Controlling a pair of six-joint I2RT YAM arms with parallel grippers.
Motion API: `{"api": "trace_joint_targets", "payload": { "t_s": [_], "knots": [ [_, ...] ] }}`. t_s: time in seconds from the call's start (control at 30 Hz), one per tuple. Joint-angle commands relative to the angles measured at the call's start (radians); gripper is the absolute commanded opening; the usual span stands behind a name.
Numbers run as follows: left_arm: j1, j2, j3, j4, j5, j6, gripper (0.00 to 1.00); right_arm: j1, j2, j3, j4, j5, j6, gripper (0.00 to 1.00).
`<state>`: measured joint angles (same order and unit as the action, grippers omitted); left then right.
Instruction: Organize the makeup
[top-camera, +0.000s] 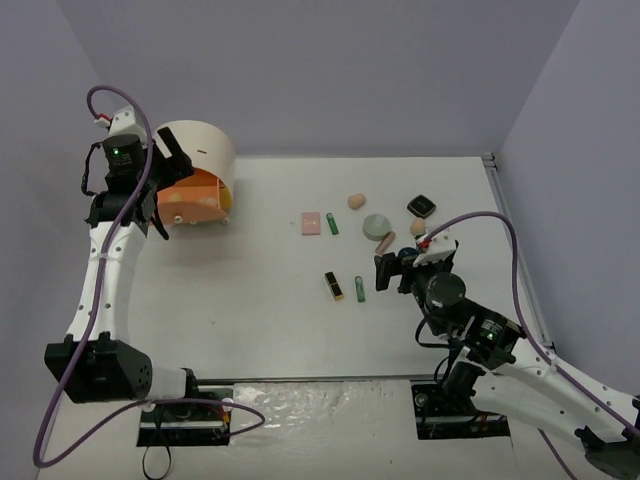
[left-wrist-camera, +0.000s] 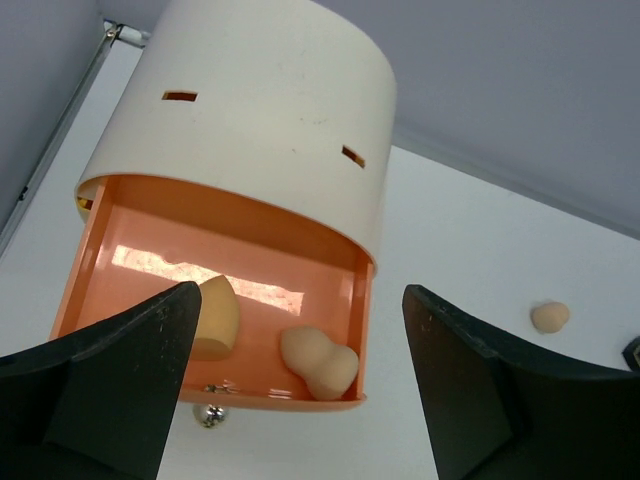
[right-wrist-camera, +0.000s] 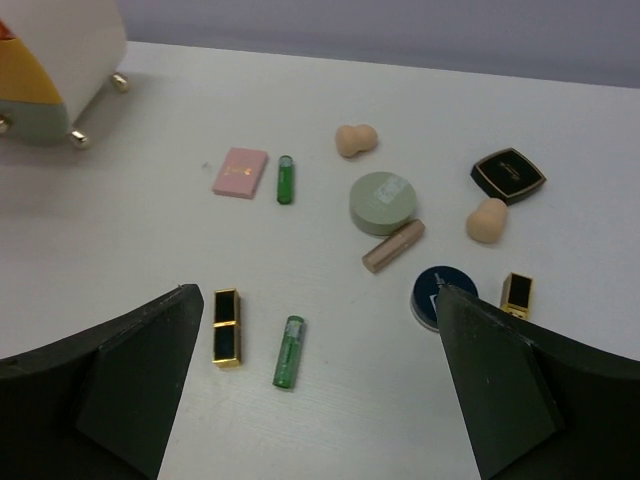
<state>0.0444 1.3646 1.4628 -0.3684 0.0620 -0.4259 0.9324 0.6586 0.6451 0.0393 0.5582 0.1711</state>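
Makeup lies loose right of centre: a pink square compact (right-wrist-camera: 240, 172), two green tubes (right-wrist-camera: 285, 179) (right-wrist-camera: 288, 351), a gold-black tube (right-wrist-camera: 226, 326), a sage compact (right-wrist-camera: 383, 201), a blue compact (right-wrist-camera: 436, 293), a black compact (right-wrist-camera: 508, 175) and two peach sponges (right-wrist-camera: 355, 139) (right-wrist-camera: 487, 220). My right gripper (right-wrist-camera: 318, 292) (top-camera: 392, 264) is open and empty above them. My left gripper (left-wrist-camera: 300, 300) (top-camera: 165, 185) is open and empty over the orange drawer (left-wrist-camera: 230, 250), which is pulled out and holds two peach sponges (left-wrist-camera: 215, 318) (left-wrist-camera: 320, 360).
The cream drum-shaped box (top-camera: 205, 150) stands at the back left on small metal feet. A beige tube (right-wrist-camera: 394, 246) and a second gold-black tube (right-wrist-camera: 516, 295) lie near the blue compact. Grey walls enclose the white table (top-camera: 250, 300).
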Motion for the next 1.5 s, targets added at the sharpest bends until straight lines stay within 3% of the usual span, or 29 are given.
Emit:
{"api": "trace_joint_targets", "payload": {
  "t_s": [0.0, 0.23, 0.57, 0.93, 1.23, 1.47],
  "knots": [
    [-0.053, -0.143, 0.052, -0.010, 0.060, 0.035, 0.83, -0.137, 0.143, 0.100, 0.006, 0.076, 0.092, 1.00],
    [-0.273, -0.321, -0.132, -0.055, 0.078, 0.106, 0.96, -0.407, 0.347, 0.158, 0.009, -0.089, 0.145, 1.00],
    [-0.498, -0.449, -0.529, -0.016, 0.067, 0.114, 0.97, -0.672, 0.680, 0.205, 0.157, -0.272, 0.215, 0.96],
    [-0.516, -0.488, -0.577, -0.064, 0.020, 0.118, 0.97, -0.776, 1.021, 0.355, 0.236, -0.373, 0.191, 0.78],
    [-0.513, -0.476, -0.569, -0.081, 0.023, 0.113, 0.97, -0.800, 1.171, 0.431, 0.245, -0.376, 0.188, 0.67],
    [-0.500, -0.472, -0.567, -0.079, 0.030, 0.111, 0.97, -0.805, 1.234, 0.464, 0.249, -0.379, 0.186, 0.48]
  ]
}}
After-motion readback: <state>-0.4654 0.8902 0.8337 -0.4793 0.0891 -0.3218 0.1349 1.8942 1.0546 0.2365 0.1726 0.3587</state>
